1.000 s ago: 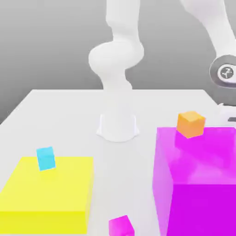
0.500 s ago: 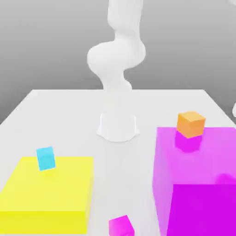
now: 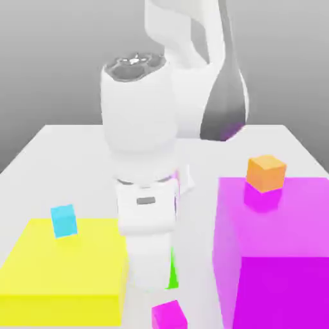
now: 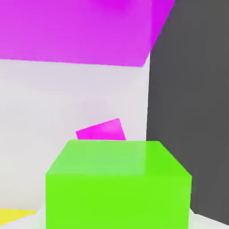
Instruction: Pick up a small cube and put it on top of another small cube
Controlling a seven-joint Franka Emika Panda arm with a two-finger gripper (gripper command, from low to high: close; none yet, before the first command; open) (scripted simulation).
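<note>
Between the yellow and magenta blocks, low over the bench (image 3: 83, 138) | jaws clenched on small bright-green cube (image 4: 118, 185), a green sliver at hand's lower edge | small magenta cube (image 3: 169, 315) on bench just beneath | flat yellow block (image 3: 64, 270) bears small cyan cube (image 3: 63, 220) | tall magenta block (image 3: 283, 257) bears small orange cube (image 3: 266, 172).

Large yellow block (image 3: 64, 257) on white table (image 3: 38, 148), toward exterior view's left. Large magenta block (image 3: 283, 250) toward exterior view's right, taller than the yellow one. Blocks well apart, bare table between them
</note>
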